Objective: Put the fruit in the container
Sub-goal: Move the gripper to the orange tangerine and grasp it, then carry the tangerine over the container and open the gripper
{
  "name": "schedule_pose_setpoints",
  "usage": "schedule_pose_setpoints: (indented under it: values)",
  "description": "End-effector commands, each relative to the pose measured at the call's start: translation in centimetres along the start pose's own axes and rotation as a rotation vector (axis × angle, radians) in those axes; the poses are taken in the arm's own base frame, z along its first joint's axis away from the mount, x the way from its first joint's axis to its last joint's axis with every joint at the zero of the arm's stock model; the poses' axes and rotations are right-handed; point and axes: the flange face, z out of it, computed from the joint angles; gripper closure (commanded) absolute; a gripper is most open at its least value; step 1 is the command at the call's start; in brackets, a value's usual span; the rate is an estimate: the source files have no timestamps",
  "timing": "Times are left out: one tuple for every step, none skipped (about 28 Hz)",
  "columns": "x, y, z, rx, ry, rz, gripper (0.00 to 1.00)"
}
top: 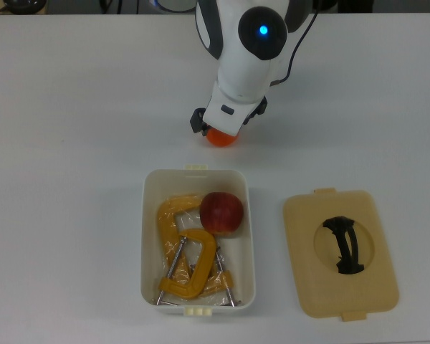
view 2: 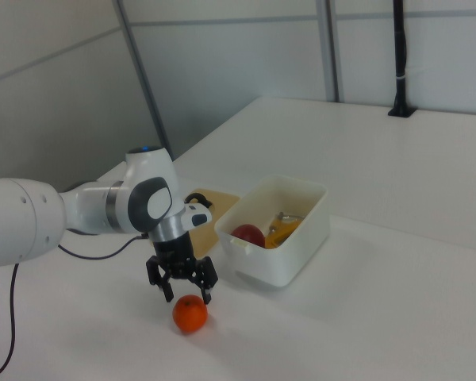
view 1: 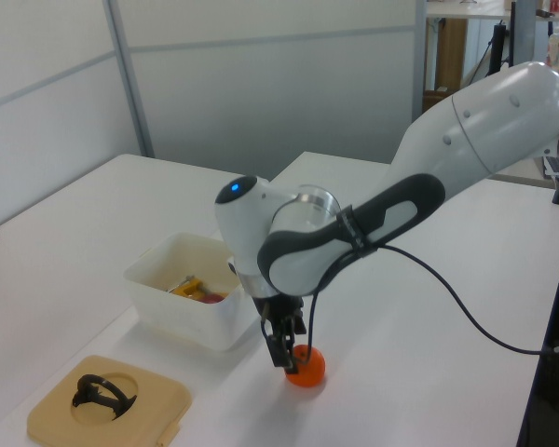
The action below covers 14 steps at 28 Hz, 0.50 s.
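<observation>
One orange (view 2: 190, 313) is sitting on the white surface (top: 72, 143), at 12 o'clock from the container (top: 147, 236) in the top view. Fingers (view 2: 166, 287) are standing open, straddling the orange from above without closing on it; gripper (view 2: 182, 290) is pointing down. One apple (top: 222, 213) is lying inside the container beside yellow clamps (top: 186, 261). One beige lid (top: 340, 254) is lying at 3 o'clock from the container
</observation>
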Motion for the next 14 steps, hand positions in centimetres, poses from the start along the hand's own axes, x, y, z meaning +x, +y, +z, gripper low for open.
schedule_pose_setpoints:
  values:
    - [-0.2, 0.2, 2.1, -0.040, -0.012, -0.052, 0.00]
    - [-0.1, 0.2, 2.8, -0.043, -0.021, -0.058, 0.00]
    - [0.0, 0.2, 3.2, -0.045, -0.025, -0.060, 0.01]
    - [0.0, 0.2, 3.5, -0.049, -0.029, -0.065, 0.06]
    - [0.0, 0.2, 4.0, -0.054, -0.034, -0.070, 0.17]
    - [-0.1, 0.2, 4.0, -0.055, -0.036, -0.071, 0.25]
    - [-0.1, 0.2, 4.0, -0.055, -0.036, -0.071, 0.33]
    - [-0.1, 0.3, 4.0, -0.055, -0.034, -0.069, 0.42]
    - [0.0, 0.5, 3.8, -0.055, -0.030, -0.067, 0.50]
    - [0.1, 0.7, 3.4, -0.055, -0.022, -0.062, 0.56]
    - [0.4, 1.3, 2.0, -0.050, 0.003, -0.053, 0.65]
    - [0.5, 1.8, 1.2, -0.052, 0.016, -0.050, 0.67]
    - [0.6, 2.1, 0.2, -0.055, 0.029, -0.051, 0.67]
    - [0.5, 2.6, -0.7, -0.055, 0.041, -0.051, 0.67]
